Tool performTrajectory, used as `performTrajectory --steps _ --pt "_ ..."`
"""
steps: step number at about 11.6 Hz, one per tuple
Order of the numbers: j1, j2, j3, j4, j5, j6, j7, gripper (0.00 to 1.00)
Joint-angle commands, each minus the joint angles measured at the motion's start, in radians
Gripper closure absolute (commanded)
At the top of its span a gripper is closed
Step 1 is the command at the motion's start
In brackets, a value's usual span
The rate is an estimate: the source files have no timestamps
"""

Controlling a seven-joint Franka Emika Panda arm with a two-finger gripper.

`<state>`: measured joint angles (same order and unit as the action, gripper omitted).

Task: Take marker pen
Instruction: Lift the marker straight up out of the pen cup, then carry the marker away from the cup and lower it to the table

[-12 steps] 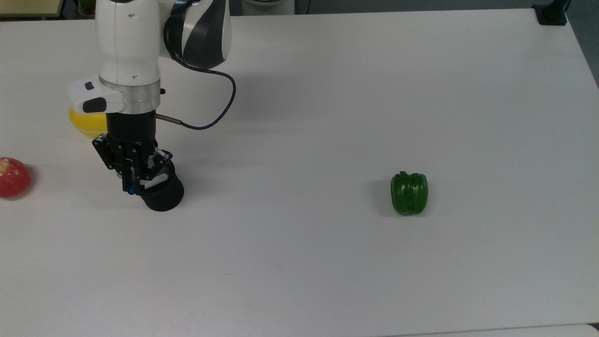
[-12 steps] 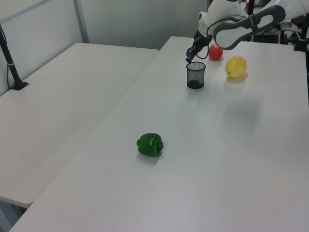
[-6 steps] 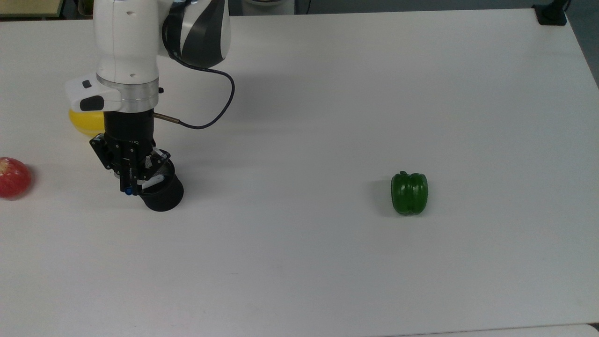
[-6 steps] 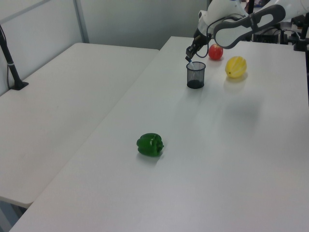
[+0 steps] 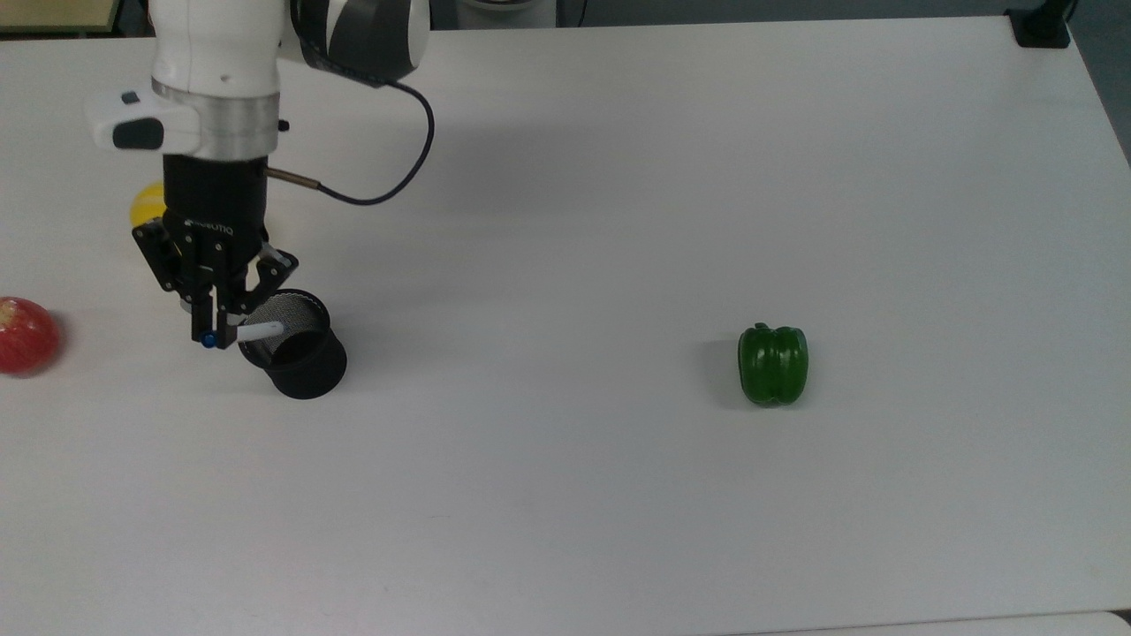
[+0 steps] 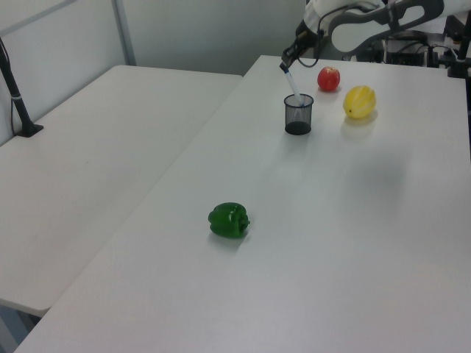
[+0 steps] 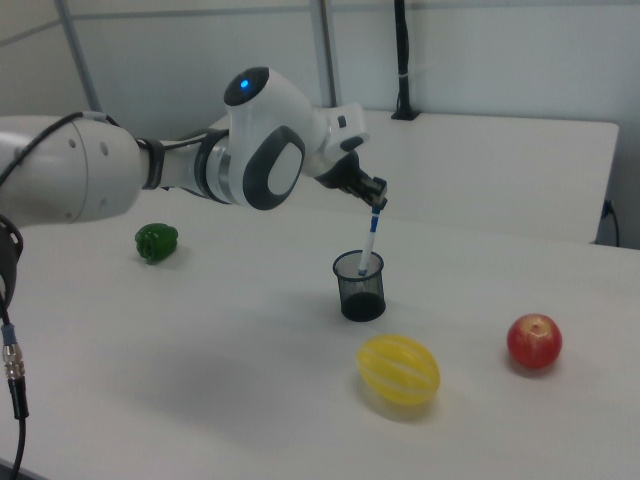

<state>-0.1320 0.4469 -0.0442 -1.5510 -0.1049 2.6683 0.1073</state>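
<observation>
Yellow ribbed fruit nearest in the right view, lying on the white table. Red apple a little further back, toward the right view's right. Both well apart from the work and no part of it.

Next back, black mesh cup, upright with its open mouth up. Over it, the marker pen, held nearly vertical with a slight tilt, lower tip still just inside the cup, below the rim.

Gripper clamped on the pen's upper blue end, one finger on either side. Grasped there, probably, because only that end stood proud of the cup. Held near upright, likely so the barrel slides out along the cup's axis without tipping so light a holder. Judged as the lift-out step, almost done once the tip clears the rim.

Furthest back, green pepper, alone near the right view's left.
</observation>
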Motion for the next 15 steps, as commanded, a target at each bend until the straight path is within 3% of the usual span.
performTrajectory --steps 1,5,9,15 --pt "0.005 -0.077 -0.002 -0.034 -0.006 0.012 0.023 0.93" --pt "0.017 -0.112 0.009 -0.035 -0.007 -0.001 0.071 0.93" --pt "0.08 -0.163 0.018 -0.006 -0.007 -0.284 0.069 0.93" --pt "0.261 -0.22 0.02 -0.012 -0.004 -0.747 0.077 0.93"
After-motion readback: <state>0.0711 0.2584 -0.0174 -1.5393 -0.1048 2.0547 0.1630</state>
